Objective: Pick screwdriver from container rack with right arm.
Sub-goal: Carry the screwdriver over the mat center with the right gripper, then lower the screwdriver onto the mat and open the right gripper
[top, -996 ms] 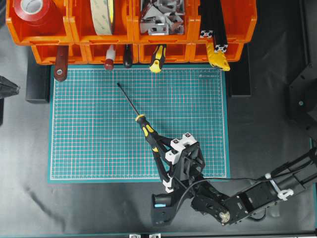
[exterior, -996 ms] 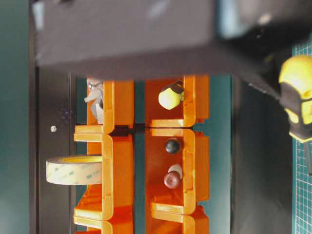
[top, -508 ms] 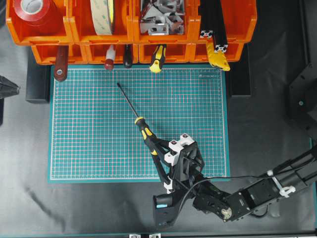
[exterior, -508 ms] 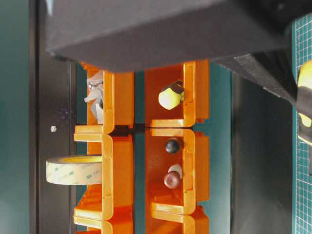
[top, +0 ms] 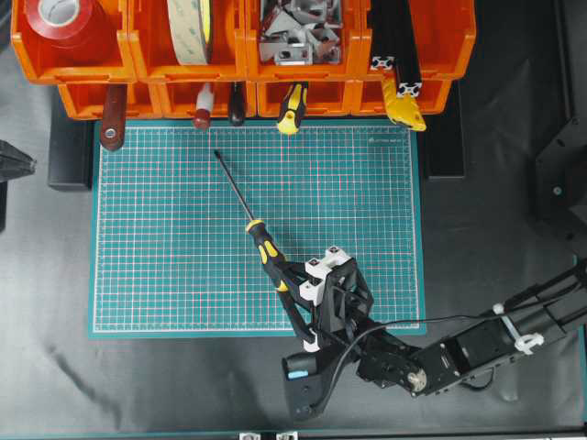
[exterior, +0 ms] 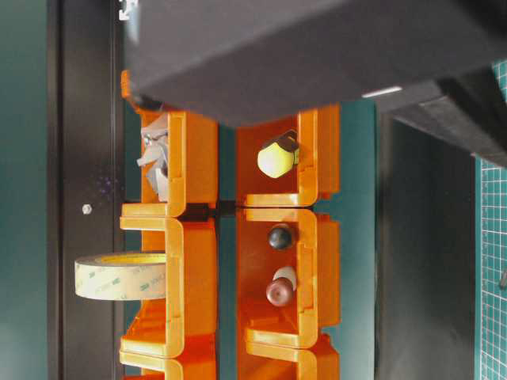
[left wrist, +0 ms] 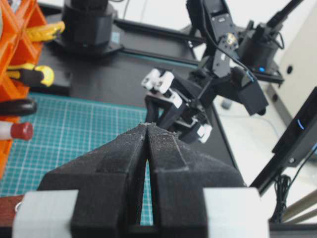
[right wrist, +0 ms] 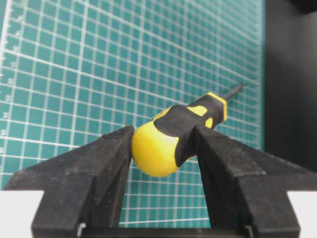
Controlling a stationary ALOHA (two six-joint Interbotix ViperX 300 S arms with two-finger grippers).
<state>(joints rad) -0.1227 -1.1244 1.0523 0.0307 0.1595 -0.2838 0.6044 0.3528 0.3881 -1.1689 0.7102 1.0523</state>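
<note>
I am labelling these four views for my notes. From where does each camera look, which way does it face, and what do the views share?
Overhead: above, facing down on the green mat, container rack, screwdriver, right hand.
Table-level: low, turned sideways, faces the rack's bins; a black arm part fills the top.
Left wrist: behind the shut left hand, facing across the mat to the right arm.
Right wrist: behind the right hand, on the screwdriver handle.
Shared: rack, mat, screwdriver.
</note>
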